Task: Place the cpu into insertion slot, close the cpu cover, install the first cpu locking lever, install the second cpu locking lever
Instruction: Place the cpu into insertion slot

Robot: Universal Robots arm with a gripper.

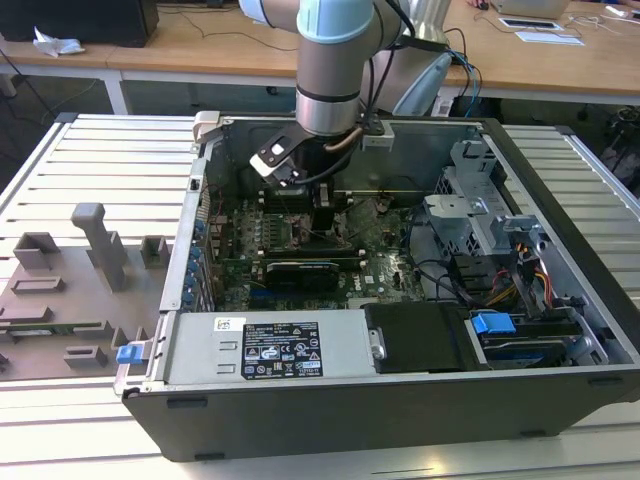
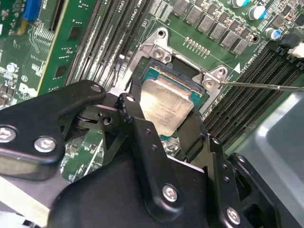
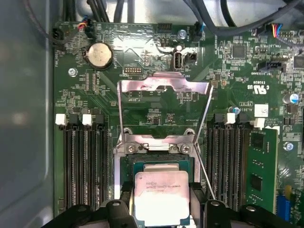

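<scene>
The gripper is spread wide on the cpu, one of its fingers against each side, holding it flat right over the slot; I cannot tell whether it is seated. The cover stands swung open, hinged at the slot's edge. A thin lever juts out beside the slot

Matt grey metal cpu, shiny metal cpu cover, smooth black fingers
</scene>
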